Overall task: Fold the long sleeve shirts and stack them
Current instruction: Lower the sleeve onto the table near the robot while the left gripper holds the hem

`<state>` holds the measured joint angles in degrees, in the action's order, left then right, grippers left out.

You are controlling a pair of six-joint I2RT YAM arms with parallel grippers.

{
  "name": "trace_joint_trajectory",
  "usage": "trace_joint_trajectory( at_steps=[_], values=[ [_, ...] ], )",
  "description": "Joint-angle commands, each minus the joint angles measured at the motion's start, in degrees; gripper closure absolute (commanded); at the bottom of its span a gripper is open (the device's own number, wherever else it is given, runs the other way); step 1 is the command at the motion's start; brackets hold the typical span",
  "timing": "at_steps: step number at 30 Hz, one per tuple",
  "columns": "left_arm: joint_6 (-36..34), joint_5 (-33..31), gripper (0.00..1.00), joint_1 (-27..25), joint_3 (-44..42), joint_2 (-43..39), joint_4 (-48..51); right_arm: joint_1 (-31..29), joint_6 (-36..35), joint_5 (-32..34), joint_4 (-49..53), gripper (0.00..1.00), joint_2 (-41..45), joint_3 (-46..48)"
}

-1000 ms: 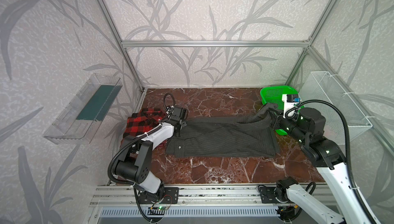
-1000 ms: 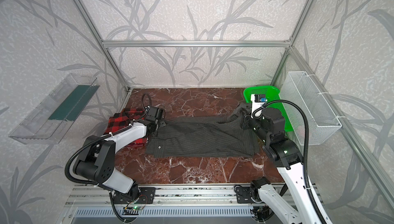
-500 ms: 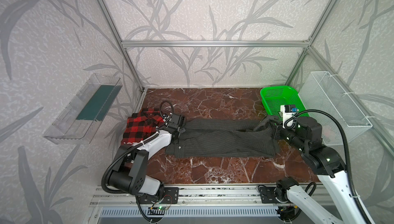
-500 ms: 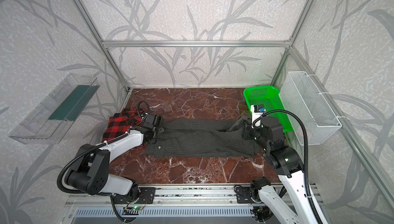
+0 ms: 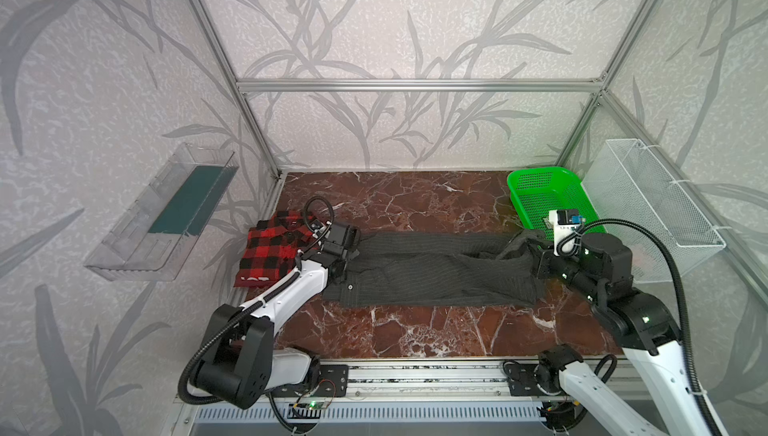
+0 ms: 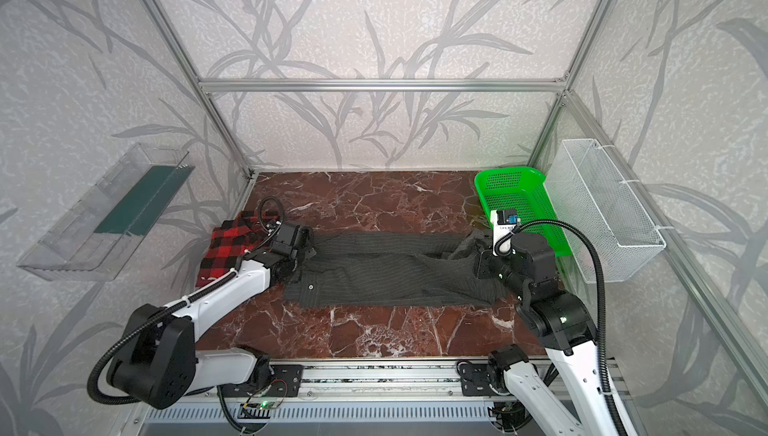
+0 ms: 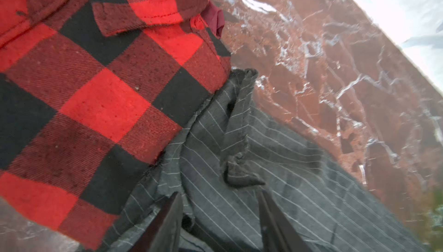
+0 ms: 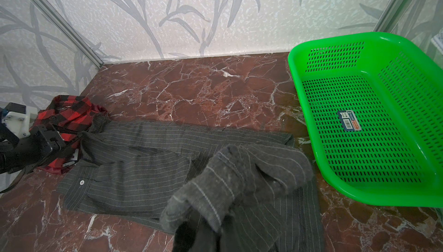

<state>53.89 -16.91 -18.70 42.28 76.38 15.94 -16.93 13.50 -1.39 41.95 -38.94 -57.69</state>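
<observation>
Nearest, at lower centre in both top views, the bare marble tabletop (image 5: 415,330) fronts the work area. Beyond it, the charcoal pinstripe shirt (image 5: 436,276) lies stretched left to right across mid-frame, with one white button facing up near its lower left corner.

Left gripper (image 7: 218,192): jaws parted and released, tips just over the shirt's left end, gripping nothing.

Right gripper (image 5: 536,257): clenched on a bunched handful of the same shirt's right end, which is raised off the table. The right wrist view shows this bunch at bottom centre.

The plaid shirt (image 5: 270,251) lies as a compact rectangle at mid-left, its edge touching the charcoal shirt's left end. Farthest, at the table's upper right corner, stands the green basket (image 6: 507,170), near the raised cloth.
</observation>
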Motion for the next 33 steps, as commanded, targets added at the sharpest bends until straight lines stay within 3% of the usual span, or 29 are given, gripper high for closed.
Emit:
trace_joint_trajectory(
  at_steps=[1, 3, 8, 10, 15, 20, 24, 27, 30, 33],
  values=[
    [1.00, -1.87, 0.41, -0.11, 2.85, 2.23, 2.33, -0.30, -0.73, -0.89, 0.47, 1.00, 0.54, -1.15],
    [0.54, -0.59, 0.34, -0.11, 4.12, 2.49, 2.26, -0.34, -0.75, -0.99, 0.44, 1.00, 0.91, -1.02],
    [3.30, 2.76, 0.28, -0.11, 4.16, 0.59, 0.98, -0.29, -0.83, -1.60, -0.10, 1.00, 1.37, -0.34],
    [4.48, 4.01, 0.26, -0.03, 1.74, 0.01, -3.39, -0.30, -0.77, -1.82, -0.36, 1.00, 1.33, -0.20],
    [5.50, 5.08, 0.27, 0.48, 3.11, 3.55, -2.58, -0.38, -0.71, -2.43, -0.73, 1.00, 1.21, -0.23],
    [6.66, 9.14, 0.44, 3.12, 3.07, 6.93, -3.68, -0.45, -0.93, -2.47, -0.65, 1.00, 1.48, -0.12],
    [6.23, 12.23, 0.71, 4.61, 4.07, 8.45, -1.37, -0.54, -1.12, -1.72, -0.06, 1.00, 1.33, -0.72],
    [6.42, 12.61, 0.86, 4.58, 3.12, 8.14, -0.83, -0.81, -1.70, -0.89, 1.03, 1.00, 0.73, -2.05],
    [6.49, 11.49, 0.94, 4.43, 1.40, 6.85, 0.37, -1.55, -2.71, 1.94, 2.44, 1.00, -0.25, -3.96],
    [7.01, 10.40, 0.94, 4.22, -0.59, 5.18, 1.37, -2.55, -3.45, 3.70, 3.13, 1.00, -0.96, -5.59]
  ],
)
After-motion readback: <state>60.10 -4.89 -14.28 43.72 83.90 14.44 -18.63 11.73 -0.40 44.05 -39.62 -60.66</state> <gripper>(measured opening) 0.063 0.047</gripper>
